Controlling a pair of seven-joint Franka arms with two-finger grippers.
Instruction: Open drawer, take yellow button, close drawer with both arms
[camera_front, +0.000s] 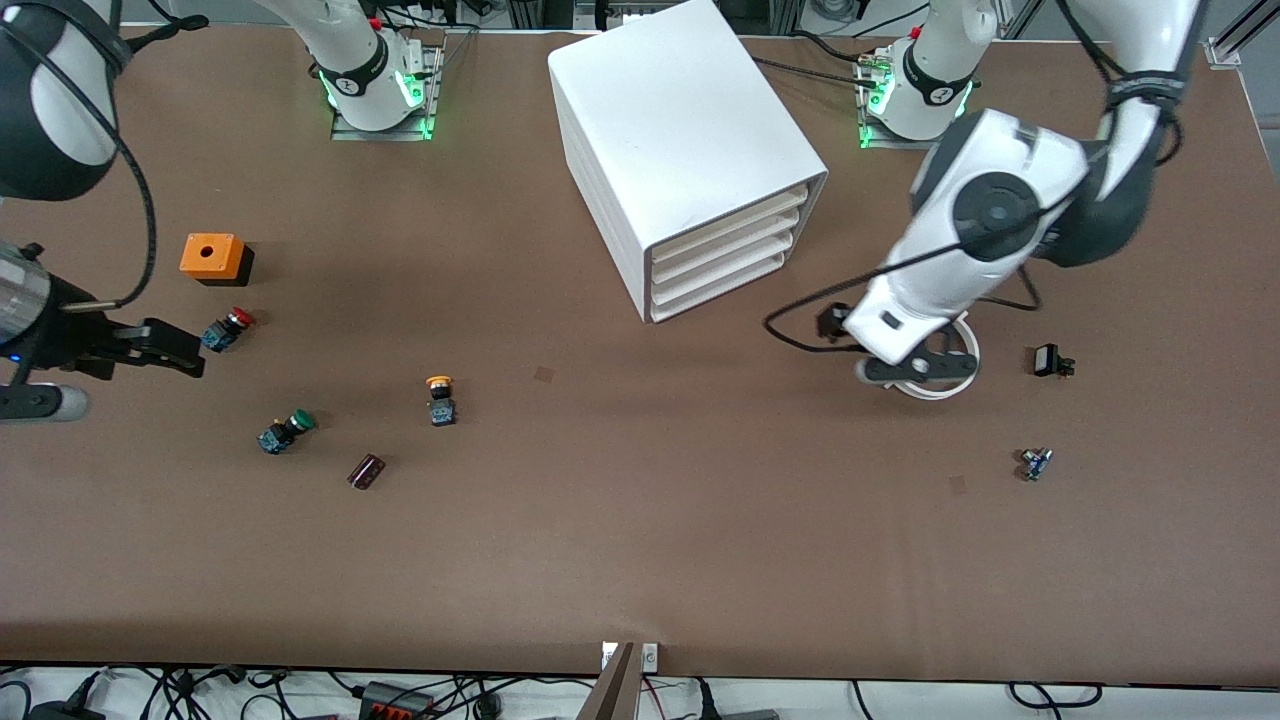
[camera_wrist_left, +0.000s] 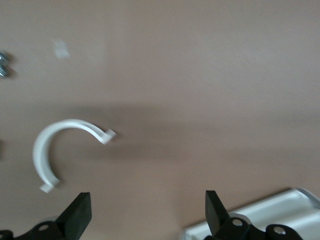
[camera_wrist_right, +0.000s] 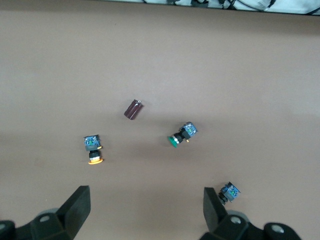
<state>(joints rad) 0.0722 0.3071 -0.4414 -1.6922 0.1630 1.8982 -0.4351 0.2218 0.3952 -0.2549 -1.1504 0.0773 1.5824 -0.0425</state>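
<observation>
The white cabinet stands mid-table with four alike drawers, all shut; the drawer is the topmost. The button, orange-yellow capped, lies on the table toward the right arm's end, nearer the front camera than the cabinet; it also shows in the right wrist view. My left gripper is open and empty over a white curved clip beside the cabinet's corner; in the front view its hand hangs in front of the drawers. My right gripper is open and empty beside the red-capped button, and its fingers frame bare table.
A green-capped button and a dark cylinder lie near the orange-yellow one. An orange box stands farther back. A white curved clip lies under the left hand. Two small parts lie toward the left arm's end.
</observation>
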